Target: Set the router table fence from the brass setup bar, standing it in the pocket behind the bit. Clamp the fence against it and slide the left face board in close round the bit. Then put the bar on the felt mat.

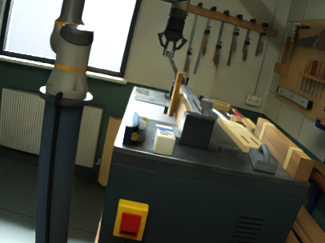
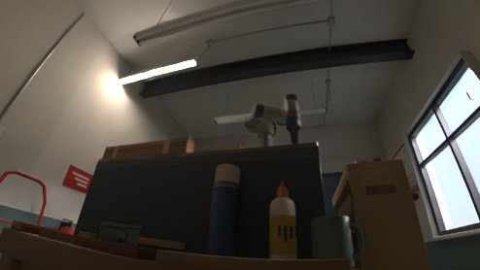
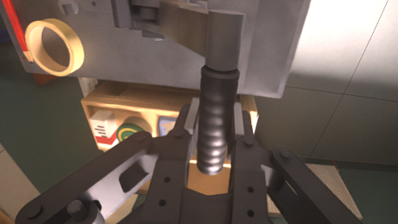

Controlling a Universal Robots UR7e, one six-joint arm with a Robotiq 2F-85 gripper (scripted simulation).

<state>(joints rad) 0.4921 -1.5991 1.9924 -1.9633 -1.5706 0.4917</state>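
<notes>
The brass setup bar (image 1: 175, 94) stands upright on the router table just ahead of the fence (image 1: 191, 100), near the table's far end. Above it, I have the ribbed black grip of the fence clamp lever (image 3: 213, 121) closed between my fingers; the lever rises steeply from the fence to my gripper (image 1: 172, 51). From the wrist camera my gripper (image 3: 212, 137) points down at the table's edge. A slotted wooden board (image 1: 239, 135) lies along the table to the right. The felt mat (image 1: 149, 96) lies flat at the table's far left corner.
The dark router table cabinet (image 1: 200, 200) carries a yellow switch box (image 1: 130, 220), and a dark block (image 1: 196, 128), a white box (image 1: 164, 140) and a push block (image 1: 262, 159) sit on its top. A roll of tape (image 3: 54, 47) lies behind the fence. Clamps hang on the wall rack (image 1: 228, 38).
</notes>
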